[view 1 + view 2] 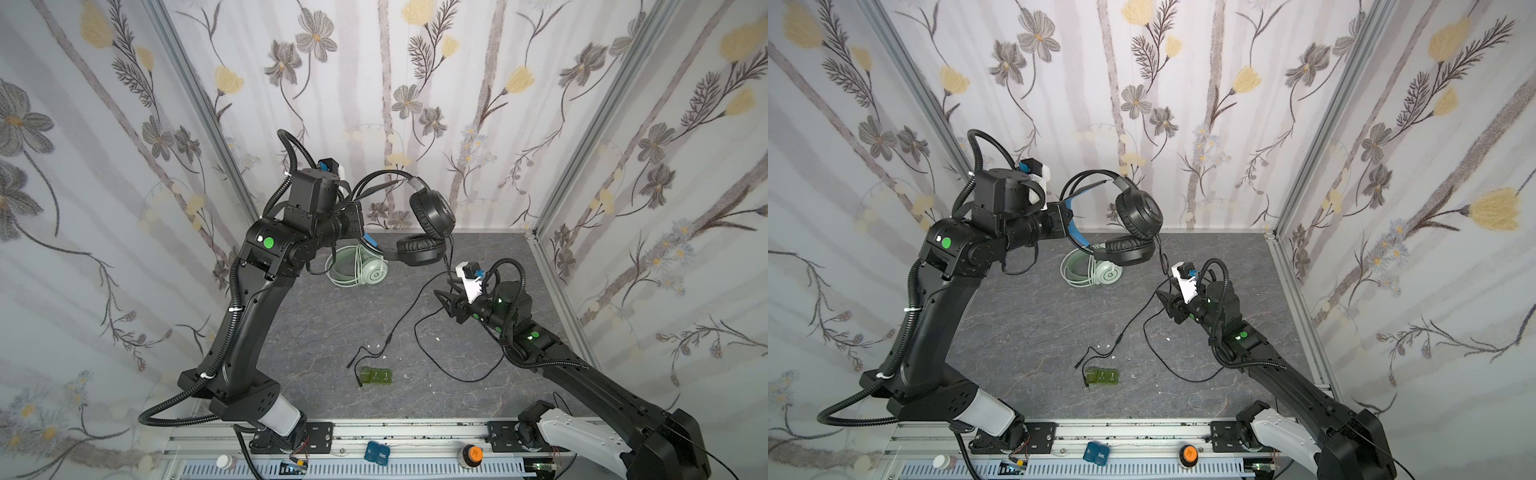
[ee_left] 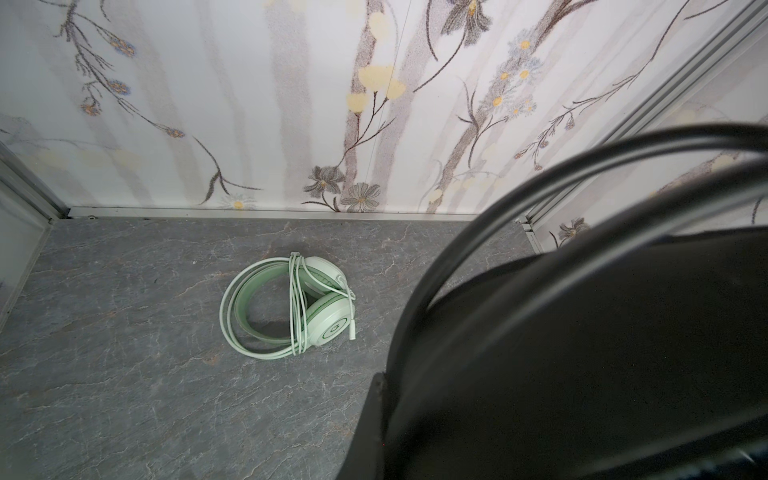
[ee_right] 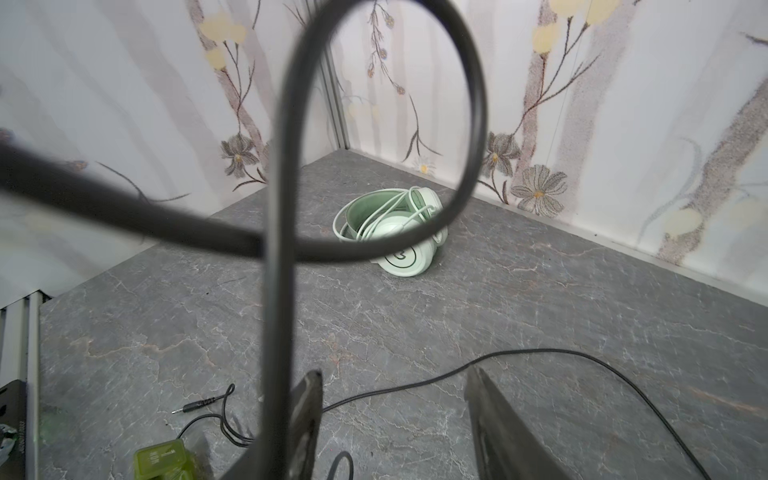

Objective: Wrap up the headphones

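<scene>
My left gripper (image 1: 356, 216) (image 1: 1065, 220) is raised at the back left and is shut on the headband of the black headphones (image 1: 430, 212) (image 1: 1138, 214) (image 2: 582, 332). Their ear cups hang to its right, above the table. Their black cable (image 1: 457, 374) (image 3: 286, 174) drops from the upper cup past my right gripper (image 1: 442, 297) (image 1: 1163, 296) (image 3: 392, 374), then trails over the table to its plugs (image 1: 353, 365). The right jaws stand open, and the cable loop runs outside one finger. The mint green headphones (image 1: 361, 270) (image 1: 1096, 272) (image 2: 291, 307) (image 3: 395, 228) lie at the back with their white cable wound round them.
Small green blocks (image 1: 376, 376) (image 1: 1102, 377) (image 3: 164, 459) sit near the front middle beside the plugs. Flowered walls close in three sides. On the front rail (image 1: 415, 432) lie a blue box (image 1: 377, 453), an orange-topped knob (image 1: 471, 455) and a white bottle (image 1: 224, 462).
</scene>
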`<state>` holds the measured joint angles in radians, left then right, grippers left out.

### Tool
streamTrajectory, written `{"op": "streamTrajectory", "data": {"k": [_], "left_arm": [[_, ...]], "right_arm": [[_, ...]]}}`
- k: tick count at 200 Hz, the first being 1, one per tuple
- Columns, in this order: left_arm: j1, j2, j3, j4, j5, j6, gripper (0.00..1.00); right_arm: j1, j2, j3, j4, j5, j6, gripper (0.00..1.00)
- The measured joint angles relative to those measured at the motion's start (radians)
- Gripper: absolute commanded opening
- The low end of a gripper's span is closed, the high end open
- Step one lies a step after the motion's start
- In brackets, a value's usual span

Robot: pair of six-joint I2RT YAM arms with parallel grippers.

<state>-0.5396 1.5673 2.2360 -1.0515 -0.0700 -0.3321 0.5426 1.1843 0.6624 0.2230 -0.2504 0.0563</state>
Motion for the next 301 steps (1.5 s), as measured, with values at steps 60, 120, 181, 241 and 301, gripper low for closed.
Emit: {"op": "streamTrajectory", "data": {"k": [60, 120, 181, 241, 301], "left_arm": [[0.011, 0.001, 0.004, -0.001, 0.002, 0.007, 0.0], [0.031, -0.014, -0.008, -0.011, -0.008, 0.014, 0.0], [0.042, -0.026, -0.017, -0.01, -0.015, 0.013, 0.0], [0.044, -0.005, -0.001, -0.02, -0.016, 0.016, 0.0], [0.046, 0.043, 0.061, -0.032, -0.011, 0.046, 0.0]], "right_arm": [[-0.051, -0.037, -0.05, -0.007, 0.086, 0.023, 0.0], [-0.229, 0.021, -0.048, -0.111, 0.148, 0.105, 0.06], [-0.256, 0.075, -0.018, -0.229, 0.171, 0.105, 0.53], [-0.249, -0.149, 0.003, -0.293, 0.159, -0.006, 0.81], [-0.184, -0.308, 0.005, -0.304, 0.08, -0.15, 1.0]]}}
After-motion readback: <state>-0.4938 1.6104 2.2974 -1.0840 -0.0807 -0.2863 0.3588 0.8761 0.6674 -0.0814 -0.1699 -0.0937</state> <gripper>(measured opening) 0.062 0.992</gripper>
